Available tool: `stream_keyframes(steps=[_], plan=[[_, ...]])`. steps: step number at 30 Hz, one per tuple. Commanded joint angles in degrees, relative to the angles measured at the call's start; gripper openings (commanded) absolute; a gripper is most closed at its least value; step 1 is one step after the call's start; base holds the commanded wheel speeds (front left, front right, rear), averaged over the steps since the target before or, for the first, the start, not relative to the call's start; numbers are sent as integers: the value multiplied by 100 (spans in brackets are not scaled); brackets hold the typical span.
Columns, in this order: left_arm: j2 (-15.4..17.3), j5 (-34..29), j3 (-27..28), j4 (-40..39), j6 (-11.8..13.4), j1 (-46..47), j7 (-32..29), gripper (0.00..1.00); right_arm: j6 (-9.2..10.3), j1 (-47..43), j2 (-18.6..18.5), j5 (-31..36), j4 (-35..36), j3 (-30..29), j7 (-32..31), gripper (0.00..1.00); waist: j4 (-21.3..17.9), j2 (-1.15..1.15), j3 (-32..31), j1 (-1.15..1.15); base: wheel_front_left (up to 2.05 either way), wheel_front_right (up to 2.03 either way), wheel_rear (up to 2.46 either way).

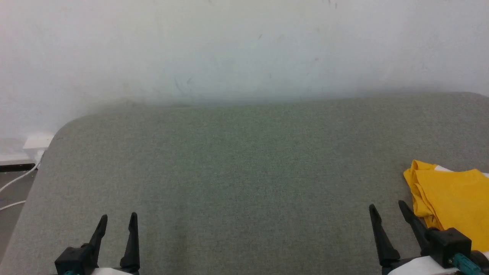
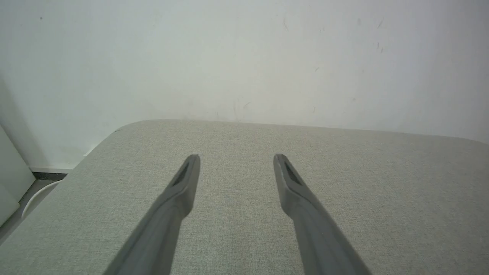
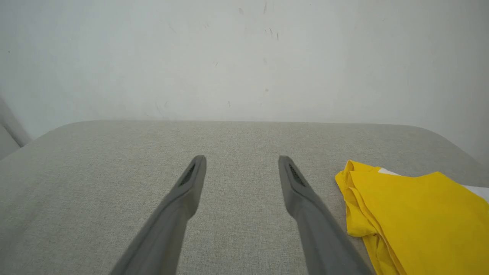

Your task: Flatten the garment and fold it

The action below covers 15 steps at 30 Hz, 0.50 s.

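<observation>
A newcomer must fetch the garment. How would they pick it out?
Find the grey-green fabric surface against the white wall. Toward its right side lies the bunched garment, white showing at its far edge. It is bright yellow, unlike the muted fabric and the dark right pincer beside it.

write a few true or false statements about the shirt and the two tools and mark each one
1. The left tool and the right tool both stand open. True.
2. The shirt lies at the right side of the grey cushion. True.
3. The right tool holds the shirt. False: its jaws are empty and the shirt lies beside it.
4. The shirt is spread flat. False: it is bunched in folds.
5. The shirt lies nearer the left tool. False: it is next to the right tool.
</observation>
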State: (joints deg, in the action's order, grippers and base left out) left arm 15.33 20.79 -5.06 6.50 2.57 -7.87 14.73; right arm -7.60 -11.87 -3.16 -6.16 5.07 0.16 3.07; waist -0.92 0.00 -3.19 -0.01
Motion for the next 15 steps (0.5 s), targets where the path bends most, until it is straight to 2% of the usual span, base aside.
stream_keyframes(steps=[1,10,11,15], plan=[[-7,-59,32,40,-34,2,27,100,11,-1,25,-5,22,10,1,100,4,0,6,1,0,0,0],[-8,-120,67,135,-97,42,27,100,11,63,27,-136,-98,102,-44,100,5,0,48,1,0,0,0],[-5,-76,43,118,-59,4,-3,0,0,11,6,-96,-89,92,-51,0,4,0,48,1,0,0,0],[-16,-92,42,110,-59,10,-24,0,-1,20,2,-86,-92,89,-54,0,5,0,52,1,0,0,0]])
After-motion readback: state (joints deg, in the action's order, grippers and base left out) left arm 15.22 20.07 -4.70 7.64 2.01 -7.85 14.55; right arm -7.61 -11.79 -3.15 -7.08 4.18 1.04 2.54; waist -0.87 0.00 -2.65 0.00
